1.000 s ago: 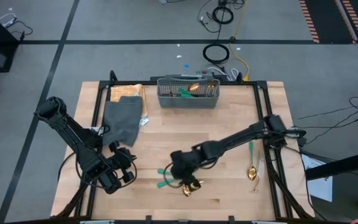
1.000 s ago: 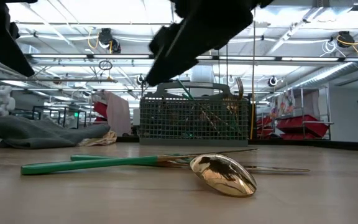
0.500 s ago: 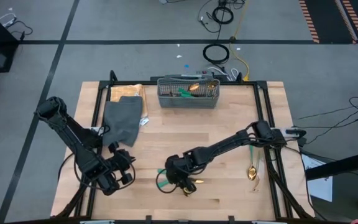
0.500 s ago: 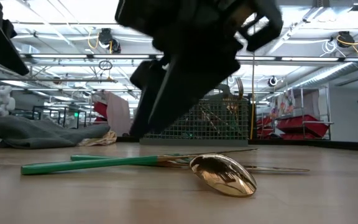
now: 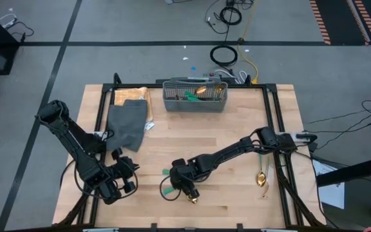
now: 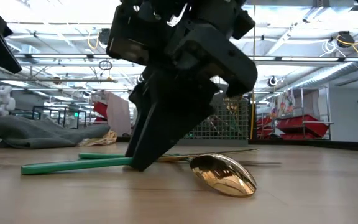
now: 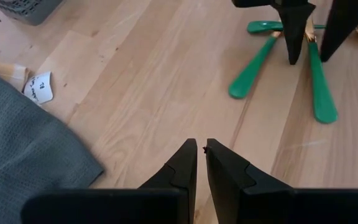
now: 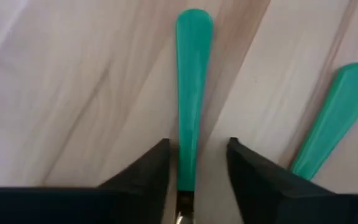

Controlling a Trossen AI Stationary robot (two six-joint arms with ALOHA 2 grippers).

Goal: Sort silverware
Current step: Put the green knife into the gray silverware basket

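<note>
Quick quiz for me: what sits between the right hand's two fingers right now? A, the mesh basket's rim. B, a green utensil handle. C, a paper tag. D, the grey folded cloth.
B: the right wrist view shows a green handle running straight between the right hand's two fingers, down at the wooden table.

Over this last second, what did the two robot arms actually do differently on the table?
The right end effector came down onto the pile of green-handled gold utensils near the table's front, and its fingers now straddle one green handle, narrowing around it; the grip is not clearly closed. The left end effector stayed parked, fingers together. The grey mesh basket, grey folded cloth and lone gold spoon did not move.
</note>
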